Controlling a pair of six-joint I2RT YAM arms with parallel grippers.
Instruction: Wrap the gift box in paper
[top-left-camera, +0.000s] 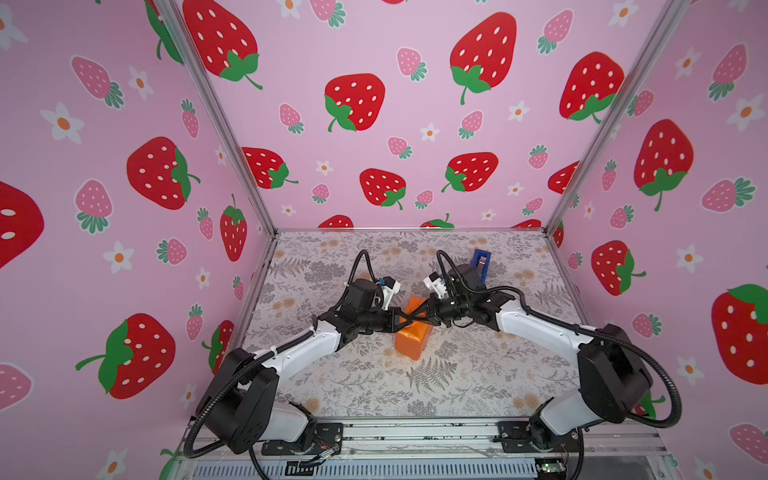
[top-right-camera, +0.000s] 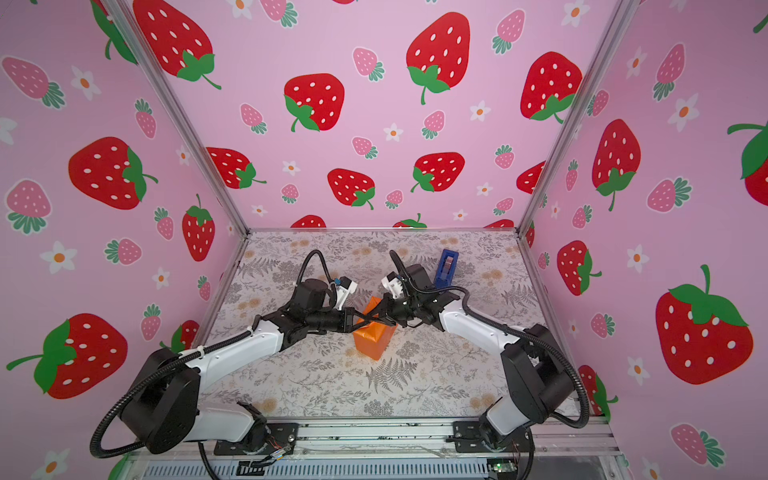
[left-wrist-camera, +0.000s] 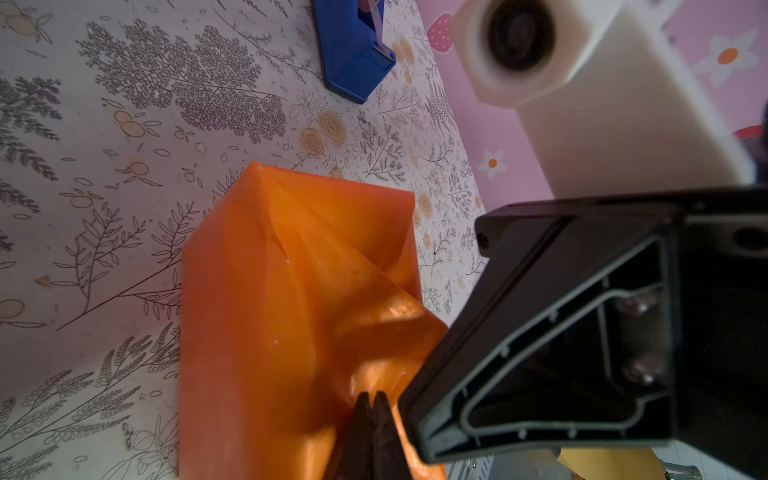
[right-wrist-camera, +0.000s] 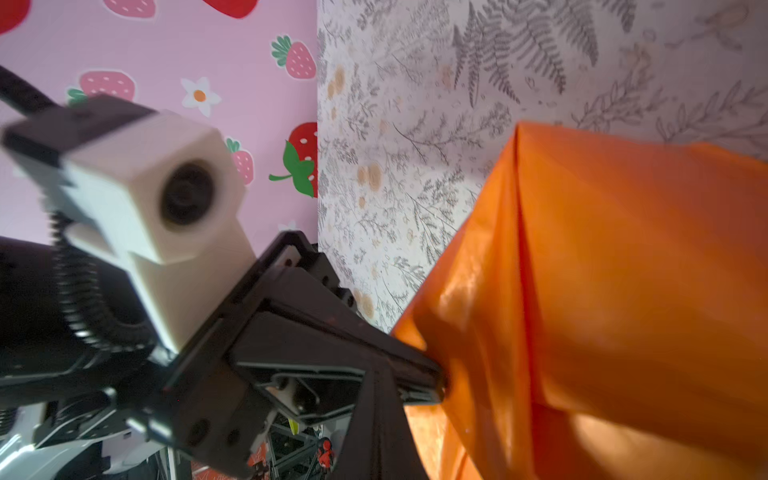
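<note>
The paper (top-left-camera: 413, 338) is glossy orange and folded round a block in the middle of the table; it also shows in the other top view as the paper (top-right-camera: 374, 338). The gift box is hidden under it. My two grippers cross over the top of the parcel. In the left wrist view the left gripper (left-wrist-camera: 372, 400) is shut, its tips pressed against a creased fold of the paper (left-wrist-camera: 270, 311). The right gripper (right-wrist-camera: 376, 399) is shut too, beside the paper (right-wrist-camera: 623, 270). In a top view the left gripper (top-left-camera: 417, 313) (top-left-camera: 405, 324) and the right gripper meet.
A blue tape dispenser (top-left-camera: 481, 264) stands behind the right arm, and shows in the left wrist view as the tape dispenser (left-wrist-camera: 353, 50). The floral table (top-left-camera: 457, 374) is walled by strawberry-print panels on three sides. Both arms reach inward from the front rail.
</note>
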